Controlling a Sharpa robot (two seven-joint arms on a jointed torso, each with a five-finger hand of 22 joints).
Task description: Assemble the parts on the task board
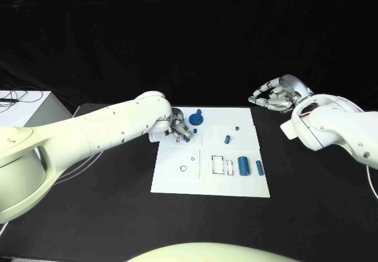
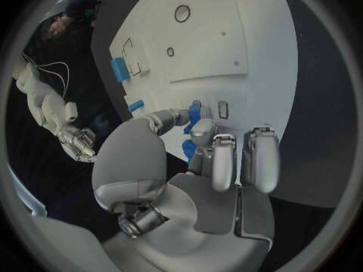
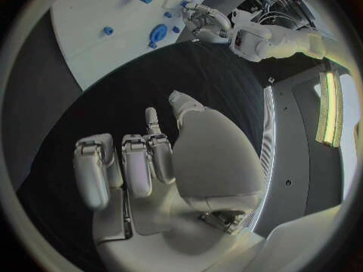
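Observation:
The white task board (image 1: 208, 158) lies mid-table. My left hand (image 1: 177, 126) hovers low over its far left part; in the left wrist view the thumb and a finger pinch a small blue part (image 2: 194, 113), with another blue part (image 2: 188, 149) just beneath. A larger blue part (image 1: 197, 117) stands right beside the hand. Two small blue pegs (image 1: 226, 140) sit mid-board. A blue cylinder (image 1: 243, 164) and a thin blue pin (image 1: 259, 167) lie at the right side. My right hand (image 1: 276, 94) hangs raised beyond the board's far right corner, fingers curled, holding nothing.
A white box (image 1: 28, 109) with cables on it stands at the table's far left edge. Outlined slots and a ring (image 1: 183, 168) mark the board's near half. Black table (image 1: 94, 207) surrounds the board.

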